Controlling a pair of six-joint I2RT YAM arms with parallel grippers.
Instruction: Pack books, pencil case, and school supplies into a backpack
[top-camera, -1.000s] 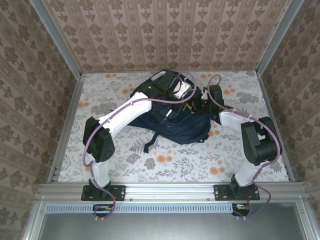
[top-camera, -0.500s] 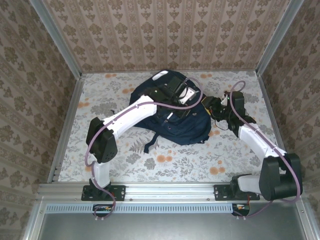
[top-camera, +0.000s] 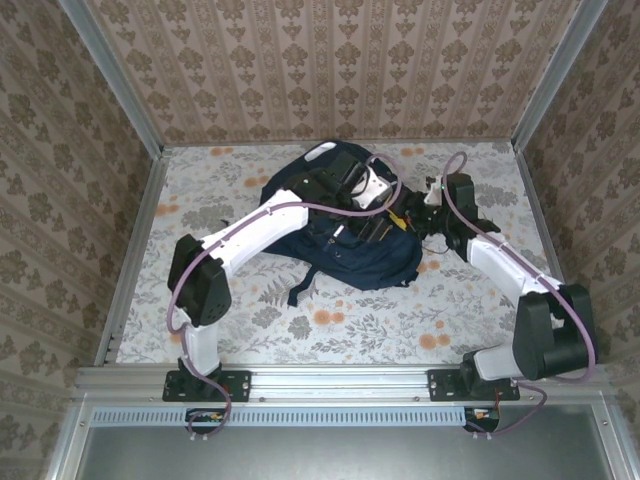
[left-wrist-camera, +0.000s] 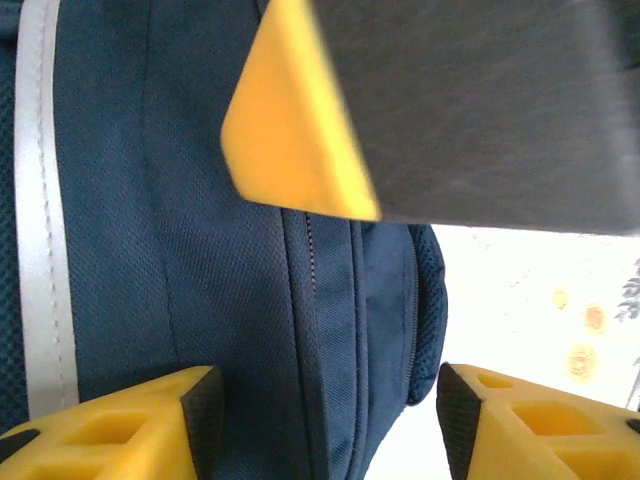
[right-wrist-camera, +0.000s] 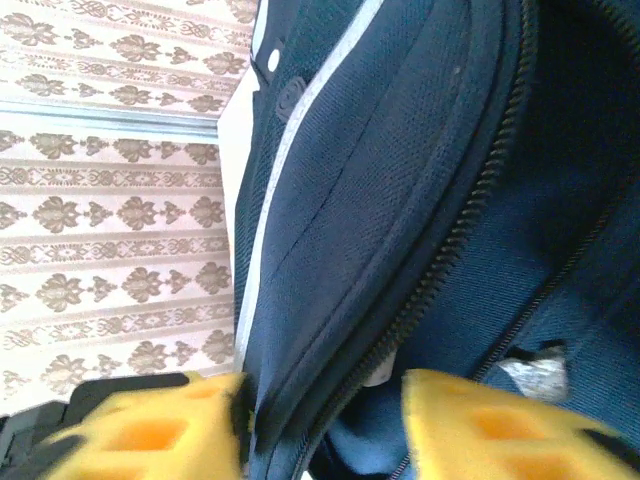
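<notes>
The backpack (top-camera: 345, 250) lies flat on the flowered table (top-camera: 480, 320), its dark strap (top-camera: 300, 285) trailing off its near edge. Both arms reach in over it and meet above its right half.

The left gripper (left-wrist-camera: 325, 432) hangs just above the backpack's navy cloth. Its two yellow fingers (left-wrist-camera: 110, 435) are spread wide and released, and nothing is pinched between them. One finger sits over the fabric beside a pale stripe (left-wrist-camera: 40, 200). The other is out past the backpack's edge, where bright table shows. A seam of the backpack runs up through the gap. A blurred yellow and dark grey shape (left-wrist-camera: 300, 120) hangs over the backpack very close to the lens. It may be a finger of the other gripper, but the view is too poor to be sure.

The right gripper (right-wrist-camera: 320, 430) is at the backpack's open zip (right-wrist-camera: 450, 250). A fold of the zip edge runs down between its yellow fingers (right-wrist-camera: 150, 430), which stand apart on either side. I cannot tell whether they are squeezing that fold or only straddling it. A white stripe (right-wrist-camera: 290, 150) crosses the backpack beyond the zip, with patterned wallpaper (right-wrist-camera: 100, 250) behind.
</notes>
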